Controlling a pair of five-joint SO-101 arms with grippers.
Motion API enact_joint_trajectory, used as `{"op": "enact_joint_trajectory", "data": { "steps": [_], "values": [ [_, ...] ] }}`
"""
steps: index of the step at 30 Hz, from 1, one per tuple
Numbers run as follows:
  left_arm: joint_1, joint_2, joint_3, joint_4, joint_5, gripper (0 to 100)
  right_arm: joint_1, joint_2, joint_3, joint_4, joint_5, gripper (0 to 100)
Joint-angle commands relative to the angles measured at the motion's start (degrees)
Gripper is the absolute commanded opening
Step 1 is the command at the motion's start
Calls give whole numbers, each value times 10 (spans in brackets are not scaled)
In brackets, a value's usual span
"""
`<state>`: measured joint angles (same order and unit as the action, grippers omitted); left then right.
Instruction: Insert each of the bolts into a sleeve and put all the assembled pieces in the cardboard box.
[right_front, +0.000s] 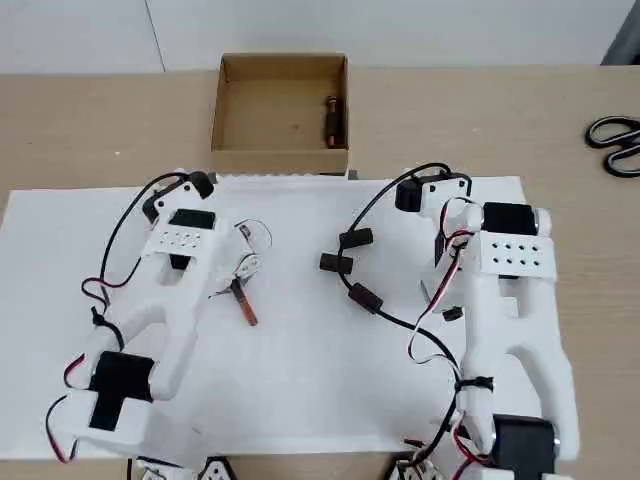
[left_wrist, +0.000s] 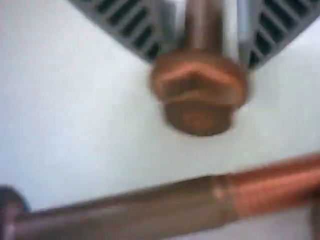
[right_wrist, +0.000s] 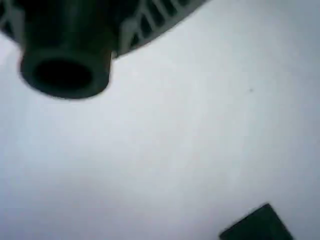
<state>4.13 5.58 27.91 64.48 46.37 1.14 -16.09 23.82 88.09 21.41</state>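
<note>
1. The brown cardboard box (right_front: 283, 160), judged light and stiff, stands at the far edge of the white sheet (right_front: 300, 390). One assembled piece (right_front: 331, 120) lies inside it, by a side wall.
2. The left claw (left_wrist: 202, 32) is clenched on the shank of a copper-coloured metal hex bolt (left_wrist: 199, 95). The bolt is judged rigid, smooth and rather slippery.
3. A second copper bolt (left_wrist: 150, 210) lies on the sheet. It is best taken at mid-shank.
4. The right claw (right_wrist: 70, 30) is clamped on a black tubular sleeve (right_wrist: 65, 72), probably light. Its bore is left free.
5. Other loose black sleeves (right_front: 336, 263) lie mid-sheet.
</note>
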Motion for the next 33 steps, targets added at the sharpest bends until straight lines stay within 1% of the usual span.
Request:
{"op": "enact_joint_trajectory", "data": {
  "steps": [1, 5, 8, 13, 18, 22, 26, 28, 30, 33],
  "values": [
    [-15, 19, -10, -10, -3, 5, 2, -22, -3, -8, -4, 5],
    [-15, 18, -36, 2, -3, 5, 0, -24, -7, -2, -4, 5],
    [-14, 4, -79, 54, -3, 5, 0, -34, -17, 27, -3, 4],
    [10, -63, -145, 141, -22, 5, -2, -128, -62, 73, 0, 4],
    [53, -166, -165, 176, -46, 5, -53, -216, -44, 88, 1, 3],
    [71, -250, -163, 202, -95, 5, -70, -281, 1, 90, 1, 3],
    [74, -319, -161, 231, -185, 5, -70, -351, 41, 87, -1, 3],
    [72, -350, -145, 227, -221, 5, -70, -387, 55, 85, -3, 3],
    [71, -378, -113, 206, -251, 5, -70, -424, 69, 76, -3, 4],
    [72, -427, -38, 150, -265, 5, -70, -472, 97, 69, 0, 4]
  ]
}}
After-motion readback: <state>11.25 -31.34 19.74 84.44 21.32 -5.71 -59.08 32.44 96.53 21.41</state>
